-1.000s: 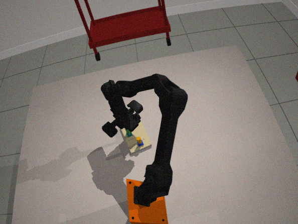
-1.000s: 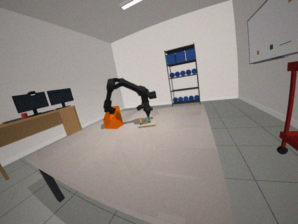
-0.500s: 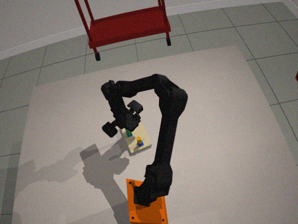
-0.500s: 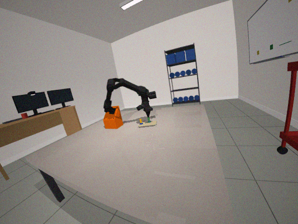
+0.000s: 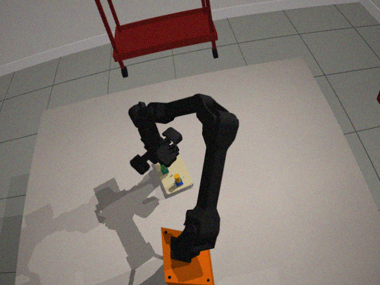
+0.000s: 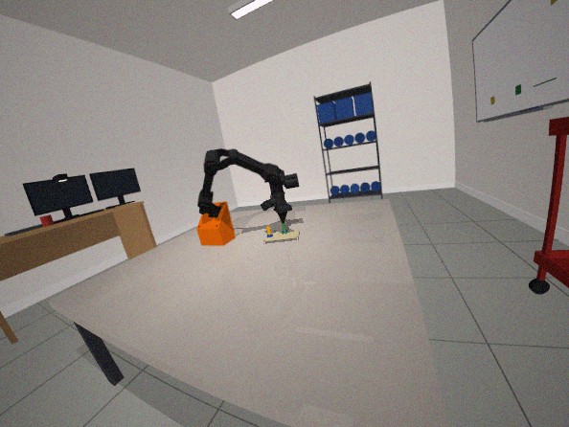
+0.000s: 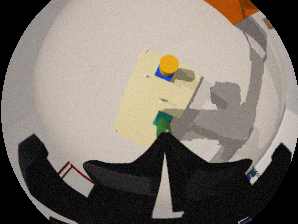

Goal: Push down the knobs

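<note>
The cream circuit board stands on short legs on the table. An orange-yellow knob stands upright over a blue potentiometer. A green knob stands over a teal potentiometer. My gripper is shut, pointing down, with its closed fingertips at the top of the green knob; nothing shows between them. Whether the tips touch the knob is hard to tell. In the top view the gripper hides part of the board and the fingertips.
The arm's orange base stands on the table near the board's yellow-knob end. The yellow knob stands up beside the gripper on the base side. A red cart, a desk with monitors and a shelf stand away from the table.
</note>
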